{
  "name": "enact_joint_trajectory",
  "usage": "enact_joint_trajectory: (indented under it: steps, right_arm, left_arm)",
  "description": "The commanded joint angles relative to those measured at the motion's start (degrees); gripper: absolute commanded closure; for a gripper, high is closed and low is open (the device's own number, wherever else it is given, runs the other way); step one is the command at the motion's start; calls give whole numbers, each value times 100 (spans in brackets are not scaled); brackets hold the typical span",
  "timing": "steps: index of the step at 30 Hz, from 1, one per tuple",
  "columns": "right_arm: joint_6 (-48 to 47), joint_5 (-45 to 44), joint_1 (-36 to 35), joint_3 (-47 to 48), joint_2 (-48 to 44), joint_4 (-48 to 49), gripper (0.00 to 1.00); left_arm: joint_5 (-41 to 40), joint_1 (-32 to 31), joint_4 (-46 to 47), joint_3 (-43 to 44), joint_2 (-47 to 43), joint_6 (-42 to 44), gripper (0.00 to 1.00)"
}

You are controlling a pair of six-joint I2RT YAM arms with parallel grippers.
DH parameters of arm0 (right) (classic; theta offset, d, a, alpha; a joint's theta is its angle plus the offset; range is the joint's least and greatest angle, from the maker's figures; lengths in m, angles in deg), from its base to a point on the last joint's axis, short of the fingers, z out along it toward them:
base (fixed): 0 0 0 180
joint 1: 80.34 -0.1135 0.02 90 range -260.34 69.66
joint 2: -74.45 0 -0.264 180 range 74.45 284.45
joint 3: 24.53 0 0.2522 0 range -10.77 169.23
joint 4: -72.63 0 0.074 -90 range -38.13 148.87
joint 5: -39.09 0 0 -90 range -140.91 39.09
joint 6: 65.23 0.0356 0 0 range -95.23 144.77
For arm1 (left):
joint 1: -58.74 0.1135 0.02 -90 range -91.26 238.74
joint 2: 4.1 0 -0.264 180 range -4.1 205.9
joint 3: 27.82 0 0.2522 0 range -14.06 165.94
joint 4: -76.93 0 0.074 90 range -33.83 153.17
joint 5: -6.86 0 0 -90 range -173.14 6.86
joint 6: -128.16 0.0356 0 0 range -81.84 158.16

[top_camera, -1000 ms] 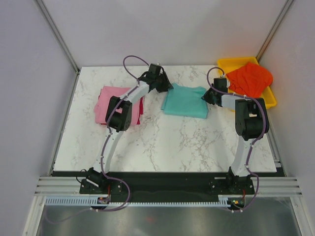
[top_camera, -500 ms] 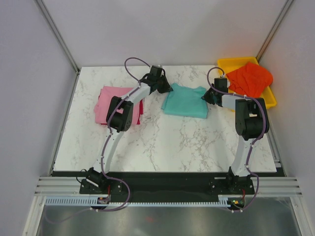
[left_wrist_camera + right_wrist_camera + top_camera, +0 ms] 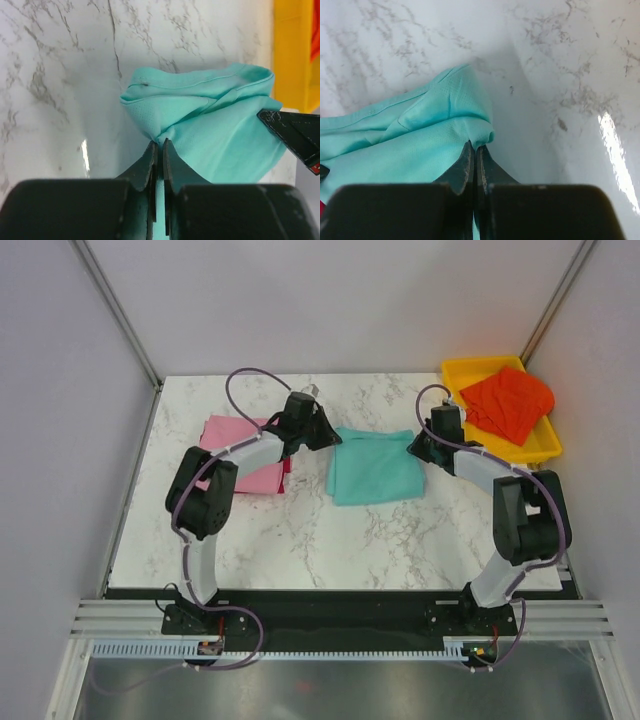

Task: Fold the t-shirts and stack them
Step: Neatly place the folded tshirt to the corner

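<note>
The teal t-shirt (image 3: 372,466) lies folded at the table's middle back. My left gripper (image 3: 332,439) is shut on its far left corner, seen pinched in the left wrist view (image 3: 159,142). My right gripper (image 3: 413,445) is shut on its far right corner, seen in the right wrist view (image 3: 474,146). The pink t-shirt (image 3: 243,460) lies folded at the left, with a crimson shirt edge (image 3: 287,466) showing at its right side. The orange-red t-shirt (image 3: 507,402) lies crumpled in the yellow tray (image 3: 470,371).
The yellow tray stands at the table's back right corner and shows in the left wrist view (image 3: 291,55). The right gripper's black tip (image 3: 292,134) shows at the right of the left wrist view. White booth walls close in the table.
Both grippers have pulled the teal shirt toward the near side, and both arms have swung outward and higher. The shirt now lies nearer the table's middle.
</note>
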Motion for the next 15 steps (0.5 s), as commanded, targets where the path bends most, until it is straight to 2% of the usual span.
enact_joint_trajectory:
  steps: [1, 6, 9, 11, 15]
  right_arm:
    - [-129, -259, -128, -287, -981, -72, 100]
    - [-76, -259, -479, -735, -2069, -195, 100]
    - [-6, -285, -751, -780, -2580, -266, 100]
    - [30, -355, -1094, -771, -2905, -353, 100]
    - [231, -382, -1744, -605, -3144, -432, 100]
  left_arm:
    - [-66, -16, 870, -675, -1121, 186, 98]
    - [-197, -51, 941, -2097, -2630, 212, 98]
    - [-259, -43, 827, -2530, -3326, 204, 98]
    - [-425, -43, 547, -2724, -4011, 247, 98]
    - [-996, 1, -962, -2523, -4979, 388, 98]
